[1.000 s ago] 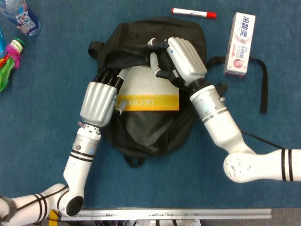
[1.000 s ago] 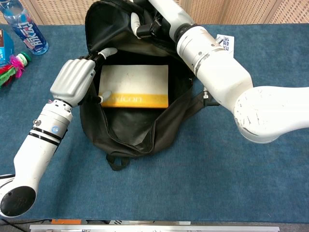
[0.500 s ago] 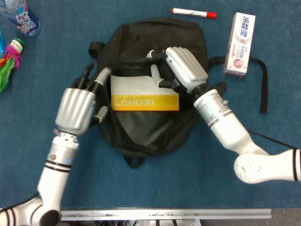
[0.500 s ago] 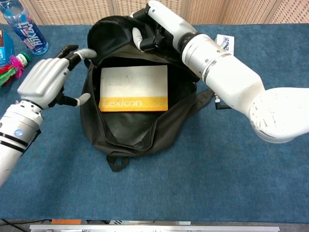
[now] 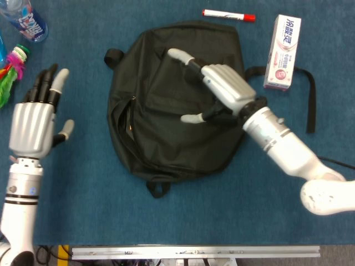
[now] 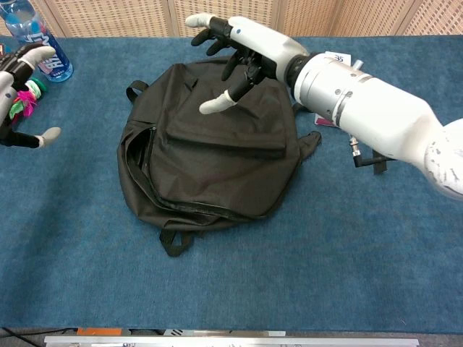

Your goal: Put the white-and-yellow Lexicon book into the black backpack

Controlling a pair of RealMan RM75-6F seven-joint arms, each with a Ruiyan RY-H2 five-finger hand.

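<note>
While my right hand (image 5: 222,91) hovers over the upper right part of the black backpack (image 5: 161,127), its fingers (image 6: 215,105) are spread wide and it holds nothing; whether any fingertip touches the fabric I cannot tell. My right forearm runs off toward the lower right in the head view, above the backpack's right edge.

My left hand (image 5: 34,124) is well to the left of the backpack, over bare blue table cover (image 5: 222,210), fingers apart and pointing away from me, empty. In the chest view only its fingers and part of the hand show at the left edge.

The backpack lies flat with its front flap down over the opening; a narrow slit of the zip gap shows along its left side. The white-and-yellow Lexicon book is not visible in either view; I cannot confirm its position from these frames. A small loop handle (image 5: 158,188) sticks out at the near edge, and a black strap (image 5: 308,100) trails to the right.

Beyond the backpack:
- red-capped marker (image 5: 228,15), near the far edge.
- white-and-pink toothpaste box (image 5: 283,51), right of the backpack, lying over the strap.
- plastic water bottle (image 6: 36,43), far left corner.
- colourful feathered toy (image 5: 14,69), far left, beside my left hand's fingertips.
</note>
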